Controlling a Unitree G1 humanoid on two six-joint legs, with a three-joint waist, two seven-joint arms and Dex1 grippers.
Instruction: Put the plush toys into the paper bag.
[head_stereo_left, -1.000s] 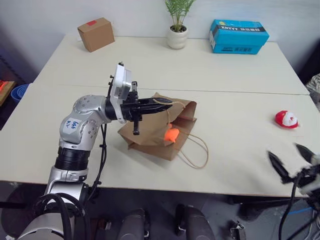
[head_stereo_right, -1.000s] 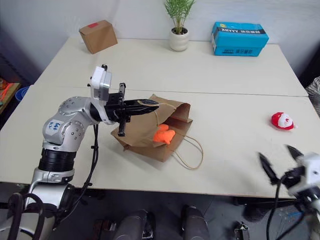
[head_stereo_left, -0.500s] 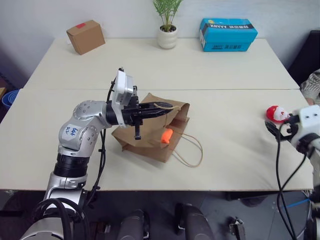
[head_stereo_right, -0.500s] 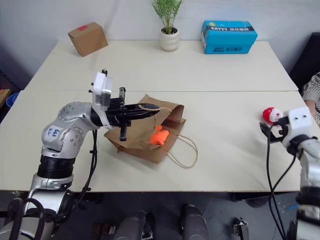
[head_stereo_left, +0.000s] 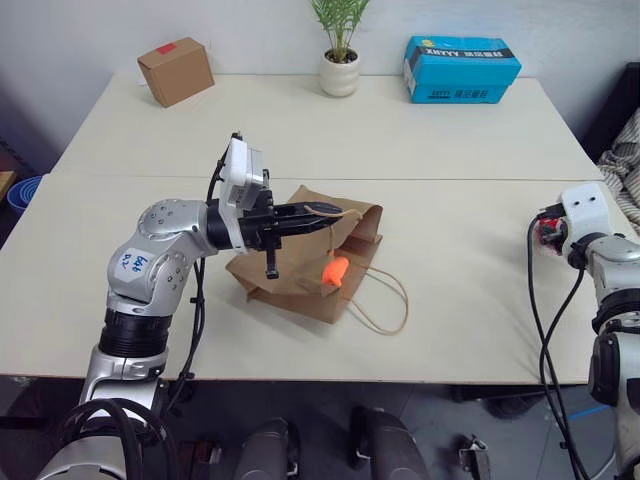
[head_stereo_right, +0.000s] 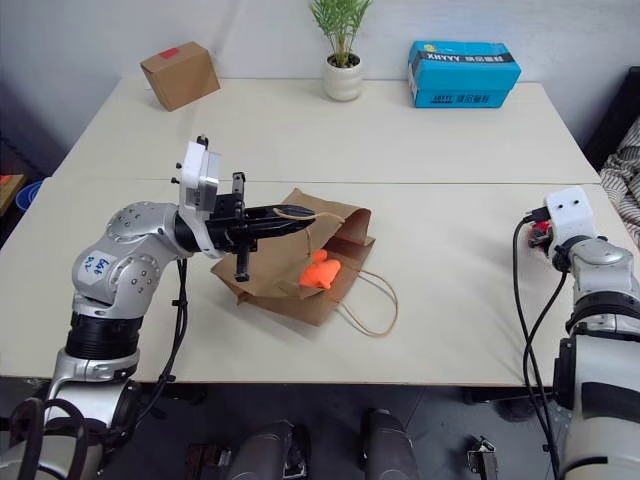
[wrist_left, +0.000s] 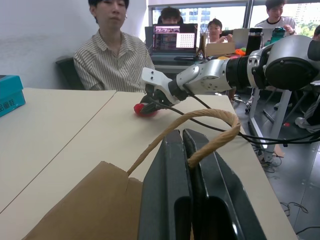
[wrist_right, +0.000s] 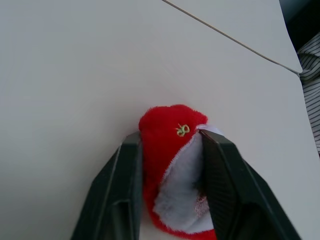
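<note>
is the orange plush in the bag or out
Partly in. The orange plush sits in the mouth of the paper bag, still showing, while the left tool holds a rope handle up.

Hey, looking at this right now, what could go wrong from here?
The right end effector pinches the soft red-and-white toy low; it might squirt out on lifting. The left end effector holds only the rope handle, so the paper bag mouth may sag. The orange toy sits at the opening and might roll out.
</note>
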